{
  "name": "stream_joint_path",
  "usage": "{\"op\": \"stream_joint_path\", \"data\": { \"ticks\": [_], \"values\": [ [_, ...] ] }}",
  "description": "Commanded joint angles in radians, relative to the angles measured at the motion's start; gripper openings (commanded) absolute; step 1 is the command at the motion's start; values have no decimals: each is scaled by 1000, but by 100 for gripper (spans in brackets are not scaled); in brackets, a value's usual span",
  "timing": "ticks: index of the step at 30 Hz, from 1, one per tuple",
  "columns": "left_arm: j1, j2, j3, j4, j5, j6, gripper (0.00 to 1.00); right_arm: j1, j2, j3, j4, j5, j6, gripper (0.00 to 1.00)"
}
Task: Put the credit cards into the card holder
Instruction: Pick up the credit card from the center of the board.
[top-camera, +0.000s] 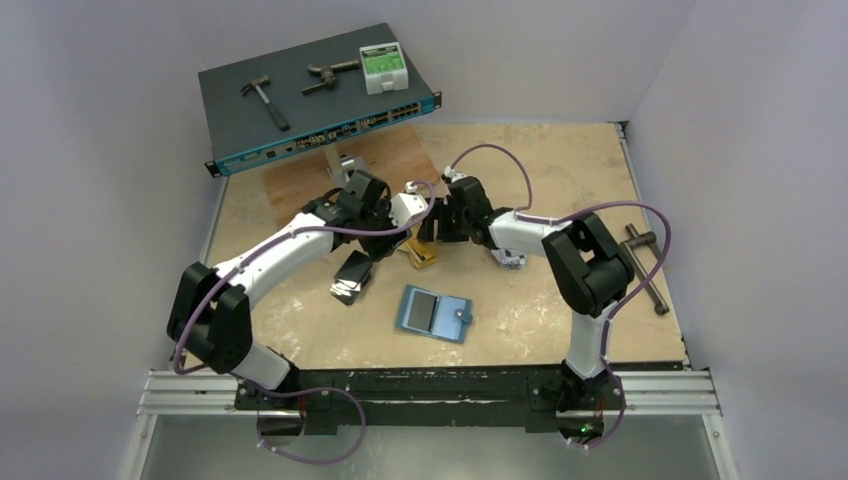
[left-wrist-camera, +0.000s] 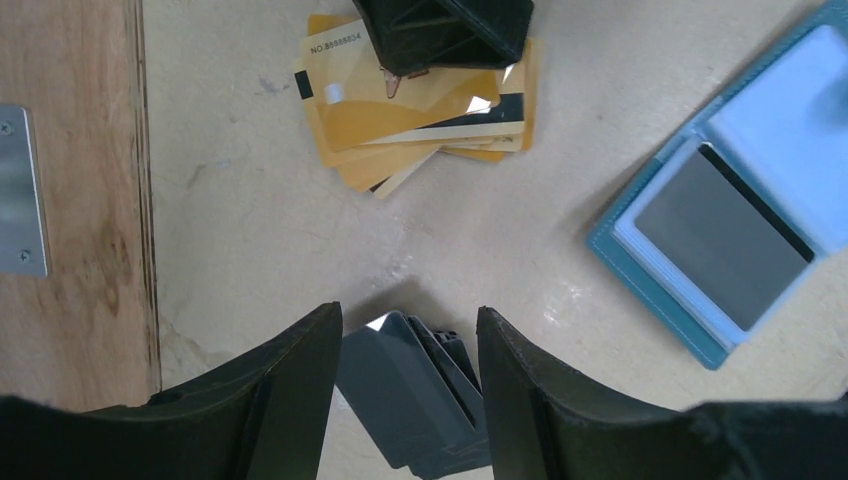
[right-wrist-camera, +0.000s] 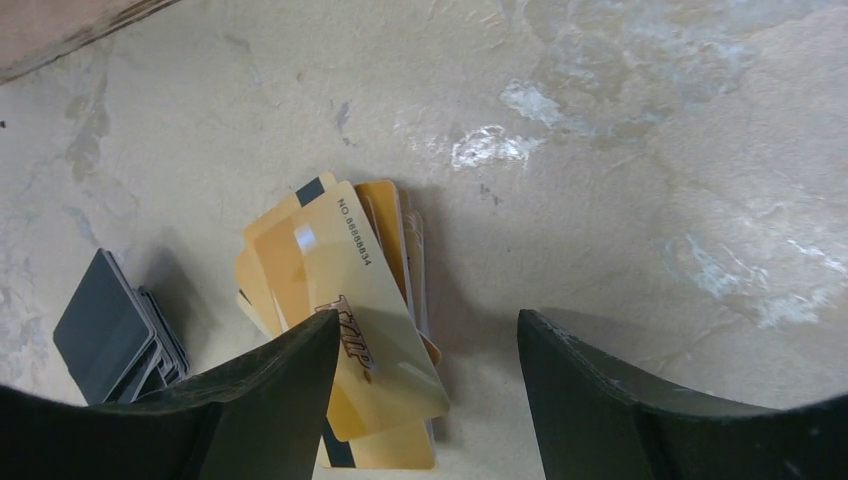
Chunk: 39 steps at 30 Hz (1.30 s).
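Tabletop (right-wrist-camera: 650, 150), gold cards (right-wrist-camera: 340, 300) under right hand (right-wrist-camera: 428, 328)

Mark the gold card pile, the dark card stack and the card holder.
gold card pile (right-wrist-camera: 335, 290), right wrist view, top card's face.
dark card stack (right-wrist-camera: 100, 325), right wrist view, top card's face.
card holder (top-camera: 452, 322), top view, teal right half.

My left gripper (left-wrist-camera: 410, 335) points down, its fingers spread wide. My right gripper (right-wrist-camera: 428, 335) is parted likewise. Both arms reach inward, wrists close together, possibly touching.
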Motion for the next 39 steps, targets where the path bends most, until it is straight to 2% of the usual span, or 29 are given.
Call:
{"op": "stream_joint_path", "data": {
  "ticks": [1, 5, 9, 13, 33, 39],
  "values": [
    [3, 91, 81, 103, -87, 17, 52, -5, 10, 13, 66, -62, -20, 65],
    [4, 175, 134, 150, -124, 42, 52, -6, 14, -21, 106, -92, 1, 61],
    [3, 240, 174, 178, -135, 55, 52, -5, -2, -73, 145, -92, 34, 54],
    [2, 285, 206, 165, -124, 54, 51, -5, -23, -123, 153, -66, 43, 51],
    [-8, 270, 170, 174, -87, 30, 50, -11, -181, -303, 168, -8, 70, 52],
    [-7, 261, 167, 177, -87, 25, 49, -13, -203, -327, 200, -40, 100, 47]
  ]
}}
